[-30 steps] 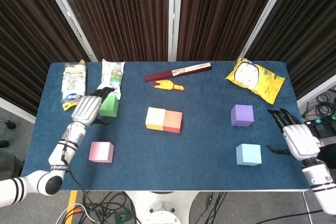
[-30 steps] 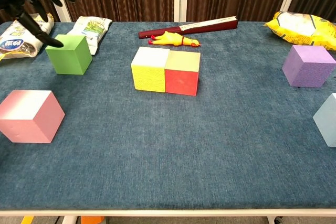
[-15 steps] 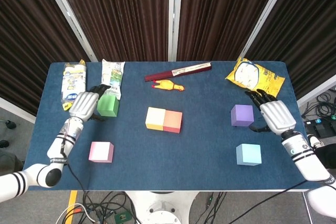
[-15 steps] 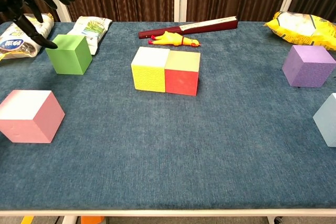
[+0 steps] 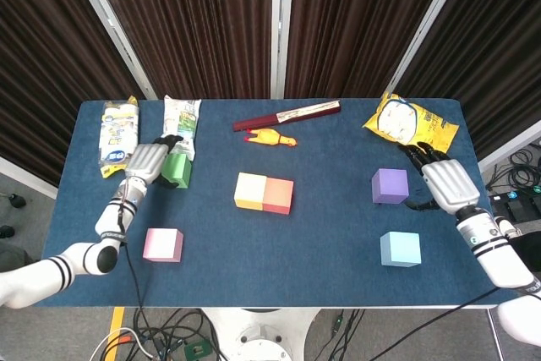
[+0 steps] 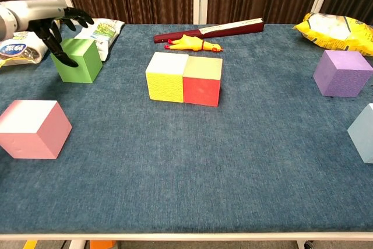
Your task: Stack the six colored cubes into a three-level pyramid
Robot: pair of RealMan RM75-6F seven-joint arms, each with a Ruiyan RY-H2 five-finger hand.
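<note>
A green cube [image 5: 179, 173] [image 6: 78, 62] sits at the left rear of the table. My left hand [image 5: 148, 162] [image 6: 49, 18] reaches over its left side, fingers spread above the top and thumb down by the front face; the cube rests on the cloth. Yellow cube [image 5: 249, 191] [image 6: 166, 77] and red cube [image 5: 278, 195] [image 6: 202, 83] stand side by side, touching, in the middle. A pink cube [image 5: 163, 244] [image 6: 34, 128] lies front left. My right hand [image 5: 444, 182] hovers open just right of the purple cube [image 5: 390, 186] [image 6: 342, 74]. A light blue cube [image 5: 400, 249] [image 6: 364, 132] sits in front of it.
Two snack packets [image 5: 118, 131] [image 5: 182, 122] lie behind my left hand. A yellow rubber chicken [image 5: 270, 137] and a dark red stick [image 5: 287, 114] lie at the back centre. A yellow bag [image 5: 412, 127] fills the back right corner.
My left hand has shifted right and down onto the green cube's left side. My right hand came from the front right edge up to the purple cube's right side.
</note>
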